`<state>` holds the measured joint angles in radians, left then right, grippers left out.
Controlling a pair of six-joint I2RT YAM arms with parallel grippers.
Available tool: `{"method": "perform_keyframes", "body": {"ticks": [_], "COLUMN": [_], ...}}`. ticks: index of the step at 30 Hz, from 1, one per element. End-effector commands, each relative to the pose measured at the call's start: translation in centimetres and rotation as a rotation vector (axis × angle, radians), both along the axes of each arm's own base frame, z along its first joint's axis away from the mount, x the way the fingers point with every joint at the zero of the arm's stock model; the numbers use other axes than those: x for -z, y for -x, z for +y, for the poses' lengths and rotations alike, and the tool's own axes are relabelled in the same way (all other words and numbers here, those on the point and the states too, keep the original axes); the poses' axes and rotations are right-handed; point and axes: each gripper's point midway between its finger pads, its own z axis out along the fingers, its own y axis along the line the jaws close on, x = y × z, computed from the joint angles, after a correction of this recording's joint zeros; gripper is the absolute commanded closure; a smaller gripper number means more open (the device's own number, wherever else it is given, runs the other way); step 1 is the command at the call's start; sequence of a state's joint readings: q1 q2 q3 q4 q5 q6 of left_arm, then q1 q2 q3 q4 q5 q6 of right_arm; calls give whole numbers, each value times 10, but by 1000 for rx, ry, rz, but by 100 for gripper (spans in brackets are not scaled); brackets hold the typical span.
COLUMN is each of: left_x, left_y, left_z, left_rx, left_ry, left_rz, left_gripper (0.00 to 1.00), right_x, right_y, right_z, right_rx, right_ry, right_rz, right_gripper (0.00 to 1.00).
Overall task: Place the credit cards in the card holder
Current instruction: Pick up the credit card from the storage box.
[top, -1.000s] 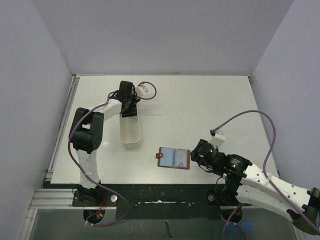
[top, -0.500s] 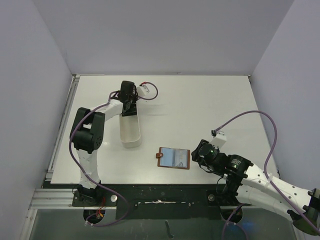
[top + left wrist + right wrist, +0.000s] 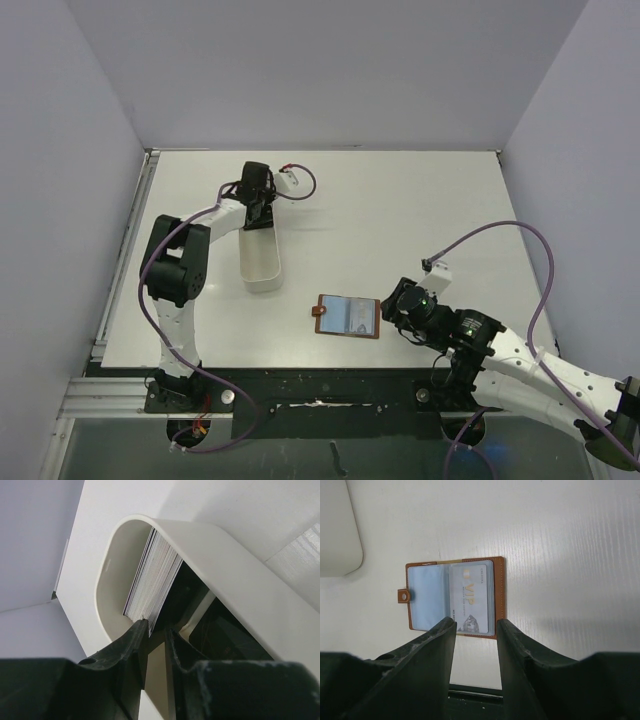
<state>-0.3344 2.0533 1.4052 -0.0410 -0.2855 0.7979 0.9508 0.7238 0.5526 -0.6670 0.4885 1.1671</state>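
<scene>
1. The credit cards (image 3: 152,575) are being kept as a tight stack standing on edge inside the white oval tray (image 3: 230,570), at its far end. Their pale edges are being turned toward the left wrist camera, with dark faces showing beside them.
2. The tray is in the left half of the table (image 3: 420,220), lying lengthwise from far to near, well apart from the card holder (image 3: 427,600).
3. The near edge of the stack is being met by the left gripper (image 3: 156,639), which is being held down into the far end of the tray. Its jaws are being kept only a narrow slit apart, and it cannot be told whether a card is being pinched between them.
4. The card holder is being left open and flat near the table's near edge, about midway along it, with its tab (image 3: 404,596) pointing toward the table's left edge. One pale card (image 3: 470,597) with gold "VIP" lettering is being held in the pocket on the side away from the tab.
5. The right gripper (image 3: 476,625) is being held just beside the card holder's right edge. Its jaws are being kept apart, with nothing being gripped between them.
</scene>
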Motion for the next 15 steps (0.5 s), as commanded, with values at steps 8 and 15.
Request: {"method": "perform_keyframes", "body": {"ticks": [8,15], "left_x": [-66,-81], "left_y": [2,24], "left_z": [-8,-1], "left_rx": [-16,-35], "left_ry": [106,127], "left_rz": [-91,-67], "left_gripper": [90,98], "right_x": [-12,-24], "right_y": [-6,-8], "right_z": [9,7], "right_rx": [-10,-18], "right_ry": [-68,-98], "right_rz": [-71,-115], "right_gripper": [61,60]}}
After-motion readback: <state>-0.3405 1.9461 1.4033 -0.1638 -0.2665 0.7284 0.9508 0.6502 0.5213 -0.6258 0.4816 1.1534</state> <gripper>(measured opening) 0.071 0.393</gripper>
